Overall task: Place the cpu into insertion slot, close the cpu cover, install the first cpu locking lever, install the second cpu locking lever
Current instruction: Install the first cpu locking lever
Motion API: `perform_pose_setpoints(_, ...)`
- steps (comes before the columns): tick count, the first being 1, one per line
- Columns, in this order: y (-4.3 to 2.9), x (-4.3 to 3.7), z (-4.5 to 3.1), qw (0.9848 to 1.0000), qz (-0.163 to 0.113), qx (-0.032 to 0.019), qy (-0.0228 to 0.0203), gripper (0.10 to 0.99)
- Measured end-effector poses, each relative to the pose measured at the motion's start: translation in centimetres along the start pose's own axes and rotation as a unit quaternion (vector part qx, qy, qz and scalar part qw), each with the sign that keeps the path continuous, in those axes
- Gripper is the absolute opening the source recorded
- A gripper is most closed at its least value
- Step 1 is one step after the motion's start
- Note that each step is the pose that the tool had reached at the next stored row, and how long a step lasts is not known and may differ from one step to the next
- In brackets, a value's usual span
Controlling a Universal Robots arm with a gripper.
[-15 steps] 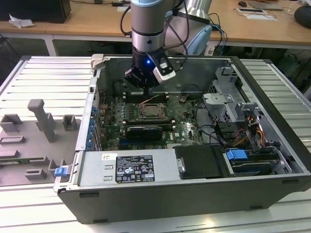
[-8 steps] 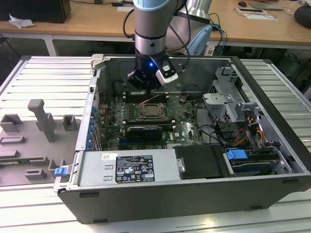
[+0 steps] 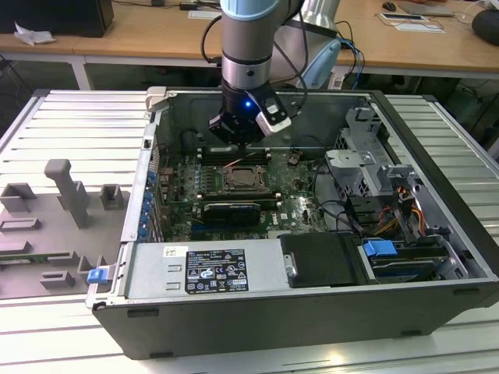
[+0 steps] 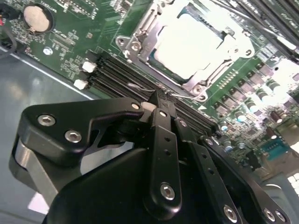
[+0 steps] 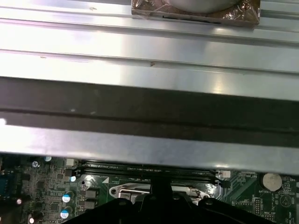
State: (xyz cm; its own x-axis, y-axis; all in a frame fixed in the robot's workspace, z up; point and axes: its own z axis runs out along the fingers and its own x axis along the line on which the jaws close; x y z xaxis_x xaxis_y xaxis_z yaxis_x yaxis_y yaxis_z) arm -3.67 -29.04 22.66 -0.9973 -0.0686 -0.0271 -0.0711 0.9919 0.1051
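**CPU seated, cover down**
The cpu lies in the insertion slot, framed by the lowered cpu cover. The gripper, fingers drawn together, hangs just beside the socket, over the memory slots.

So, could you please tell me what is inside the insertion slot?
The cpu lies in the slot, its pale top showing through the window of the cover in the second wrist view. That frame hides the cpu's edges, and the contacts underneath cannot be seen.
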Motion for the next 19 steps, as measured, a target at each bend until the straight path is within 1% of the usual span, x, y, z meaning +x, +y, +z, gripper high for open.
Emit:
perform_pose_setpoints(6,0.1,-0.79,0.2,1.0,0.0,0.0001,0.0,0.106)
perform_pose_setpoints(9,0.05,-1.25,0.41,1.0,0.0,0.0001,0.0003,0.106)
perform_pose_setpoints(11,-0.01,-1.57,0.71,1.0,0.0,0.0001,0.0004,0.106)
perform_pose_setpoints(15,-0.08,-1.82,1.2,1.0,0.0,0.0001,0.0004,0.106)
perform_pose_setpoints(19,-0.13,-1.82,1.65,1.0,0.0,0.0001,0.0004,0.106)
